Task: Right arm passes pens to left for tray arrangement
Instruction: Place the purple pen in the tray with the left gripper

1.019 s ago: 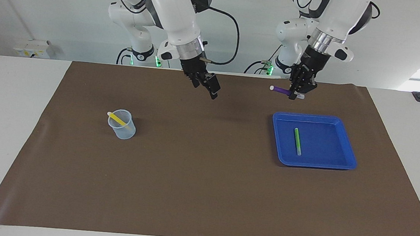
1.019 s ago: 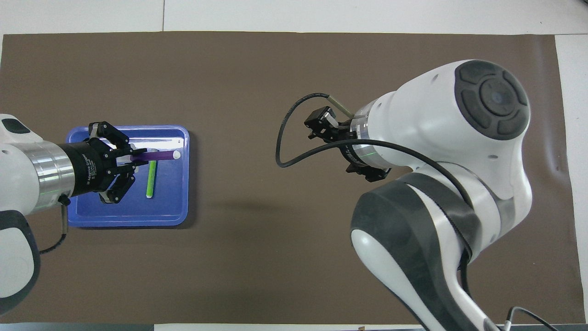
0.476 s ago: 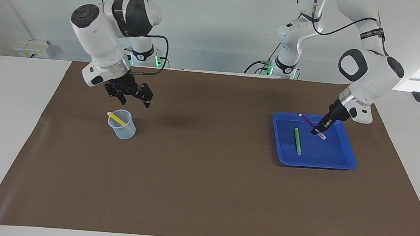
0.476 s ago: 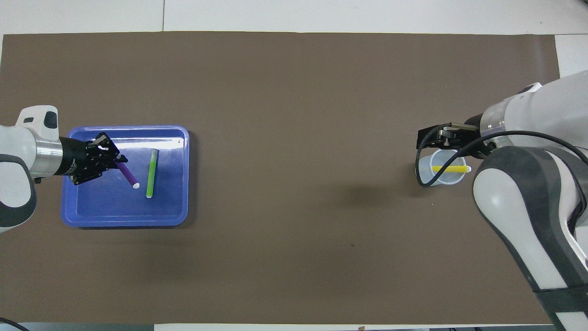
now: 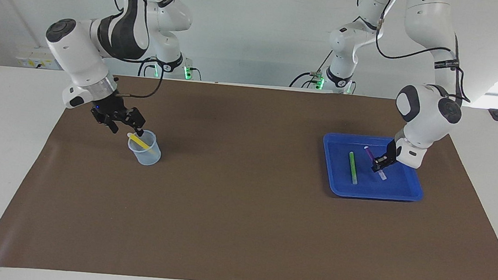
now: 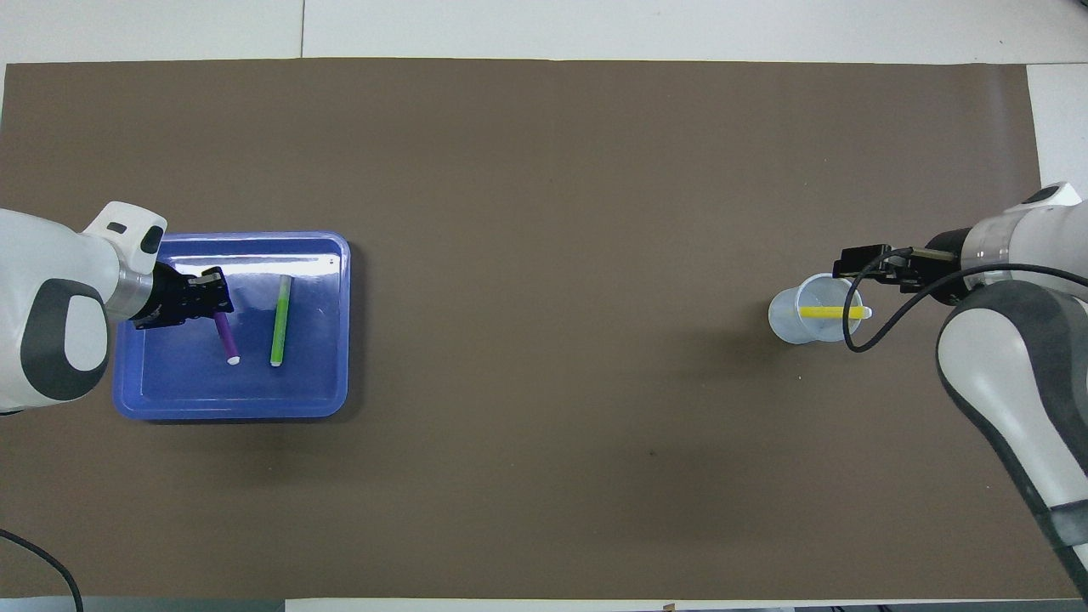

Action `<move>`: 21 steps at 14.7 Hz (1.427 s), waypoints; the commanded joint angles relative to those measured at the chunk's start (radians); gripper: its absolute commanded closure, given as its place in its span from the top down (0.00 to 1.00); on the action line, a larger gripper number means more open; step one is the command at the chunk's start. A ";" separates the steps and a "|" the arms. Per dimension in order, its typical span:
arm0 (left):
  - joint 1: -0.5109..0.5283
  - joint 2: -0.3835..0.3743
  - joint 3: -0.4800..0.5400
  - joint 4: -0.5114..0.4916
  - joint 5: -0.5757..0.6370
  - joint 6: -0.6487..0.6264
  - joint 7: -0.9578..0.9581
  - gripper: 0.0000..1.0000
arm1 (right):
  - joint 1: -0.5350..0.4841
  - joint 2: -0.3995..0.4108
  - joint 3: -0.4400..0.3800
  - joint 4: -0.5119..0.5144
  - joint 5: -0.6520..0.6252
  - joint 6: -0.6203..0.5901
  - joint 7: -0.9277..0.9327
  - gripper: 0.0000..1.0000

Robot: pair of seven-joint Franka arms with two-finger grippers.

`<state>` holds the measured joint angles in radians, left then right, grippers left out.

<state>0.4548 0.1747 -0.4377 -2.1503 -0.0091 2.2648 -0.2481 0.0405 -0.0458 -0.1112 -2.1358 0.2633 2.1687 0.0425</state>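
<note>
- tray (image 5: 411,190): blue, on the brown mat (image 5: 242,211) toward the left arm's end of the table; landmark for this entry.
- green pen (image 5: 353,167): lies flat in the tray, unmoved over the last second.
- purple pen (image 5: 370,154): 1 second ago held in the air on the robots' side of the tray; now low inside it, beside the green pen and roughly parallel, whitish end (image 6: 233,360) toward the tray's nearer rim.
- left gripper (image 5: 380,164): low in the tray, pinching the purple pen near 1 end; release not yet seen, and whether the pen touches the floor cannot be told.
- yellow pen (image 5: 140,142): well apart from the tray, toward the right arm's end, leaning in a translucent cup (image 5: 145,151).
- right gripper (image 5: 120,122): has swung from mid-table to just over the cup rim, fingers spread, nothing held.
- status, as a judgement: 2 of 3 pens reach the tray once the purple is released; the yellow is next to be picked.
</note>
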 commanded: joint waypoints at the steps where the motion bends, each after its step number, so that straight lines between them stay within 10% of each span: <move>1: 0.010 0.035 -0.004 0.018 0.064 0.021 0.061 0.00 | -0.004 -0.034 -0.021 -0.078 0.050 0.057 -0.024 0.98; 8: 0.010 0.046 -0.004 0.012 0.078 0.022 0.176 0.00 | -0.005 -0.034 -0.039 -0.144 0.177 0.112 -0.067 0.92; 9: 0.010 0.046 -0.004 0.010 0.078 0.022 0.181 0.20 | -0.005 -0.034 -0.039 -0.145 0.178 0.112 -0.067 0.89; 10: 0.010 0.046 -0.004 0.012 0.078 0.022 0.181 0.75 | -0.005 -0.035 -0.041 -0.151 0.179 0.112 -0.067 0.87; 11: 0.010 0.046 -0.006 0.012 0.078 0.021 0.181 1.00 | -0.005 -0.043 -0.041 -0.159 0.180 0.112 -0.067 0.86; 21: -0.008 0.016 -0.013 0.173 0.066 -0.268 0.159 1.00 | -0.005 -0.052 -0.041 -0.179 0.191 0.114 -0.064 0.69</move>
<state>0.4518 0.2096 -0.4480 -2.0439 0.0512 2.1077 -0.0793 0.0404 -0.0715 -0.1507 -2.2843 0.4168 2.2611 0.0089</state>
